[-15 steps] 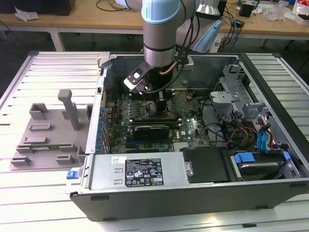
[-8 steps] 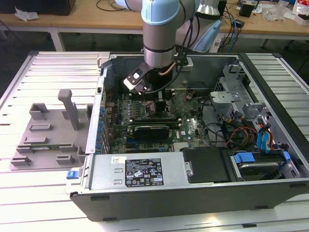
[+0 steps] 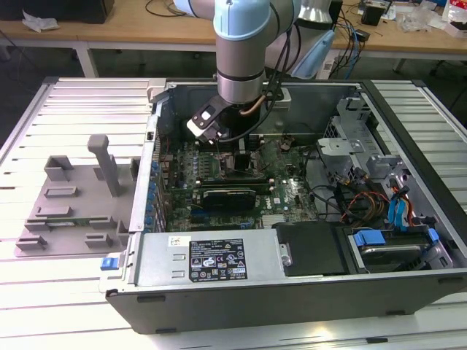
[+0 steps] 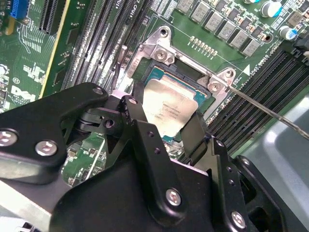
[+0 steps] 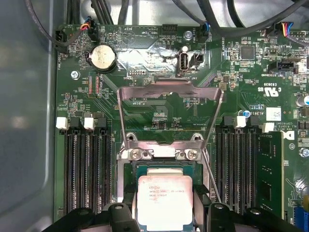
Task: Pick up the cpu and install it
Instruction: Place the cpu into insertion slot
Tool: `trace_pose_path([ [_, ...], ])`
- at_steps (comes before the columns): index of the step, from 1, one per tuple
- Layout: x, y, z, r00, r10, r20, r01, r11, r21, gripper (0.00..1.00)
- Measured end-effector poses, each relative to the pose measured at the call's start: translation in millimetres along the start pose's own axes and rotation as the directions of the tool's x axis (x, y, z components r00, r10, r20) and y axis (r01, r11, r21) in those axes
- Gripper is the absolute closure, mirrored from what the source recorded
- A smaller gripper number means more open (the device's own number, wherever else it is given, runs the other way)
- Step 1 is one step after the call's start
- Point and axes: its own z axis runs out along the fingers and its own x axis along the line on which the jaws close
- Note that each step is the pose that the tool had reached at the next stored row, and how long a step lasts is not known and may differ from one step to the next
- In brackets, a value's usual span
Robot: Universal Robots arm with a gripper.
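Slatted metal table (image 3: 73, 109) carries an open case (image 3: 255, 306) laid on its side. That turns the board (image 5: 241, 77) face-up, so the arm (image 3: 241, 44) can reach straight down into it.

Nearest the wrist cameras, the jaws are closed on the cpu (image 4: 169, 108), with the black fingers (image 4: 145, 140) against two opposite edges. Gripping it by the edges looks meant to keep the chip level and its silver top free. The cpu lies inside the socket frame (image 4: 159, 48), with a teal border of its own circuit board showing round its far side. The jaws' own body covers its near edge, so I cannot tell whether it is fully seated or a shade proud.

Just beyond, the load plate (image 5: 203, 93) stands swung up and back, which leaves the socket open from above. The thin lever (image 4: 270, 108) lies released to one side for the same reason. Memory slots (image 5: 87, 169) flank the socket on both sides, and a coin cell (image 5: 103, 57) sits further up the board.

In the exterior view the arm's wrist stands in front of the socket, hiding the chip. A grey tray (image 3: 73, 204) lies on the table at that view's left, right beside the case. Loose cables (image 3: 365, 200) crowd the case's other end. Benches (image 3: 109, 33) run along the back, cut off by the frame.
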Motion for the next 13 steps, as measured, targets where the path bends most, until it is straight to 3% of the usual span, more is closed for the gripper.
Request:
trace_pose_path([
  [7, 0.0, 0.0, 1.4, 1.0000, 0.000, 0.0005, 0.000, 1.0000, -0.0006, 0.45],
  [8, 0.5, 0.1, 2.3, 1.0000, 0.000, -0.0023, 0.000, 1.0000, -0.0012, 0.44],
  [10, 0.1, 0.0, 1.9, 1.0000, 0.000, -0.0007, 0.000, 1.0000, -0.0004, 0.38],
  [13, 0.0, 0.0, 0.6, 1.0000, -0.001, -0.0089, 0.001, 1.0000, -0.0003, 0.38],
])
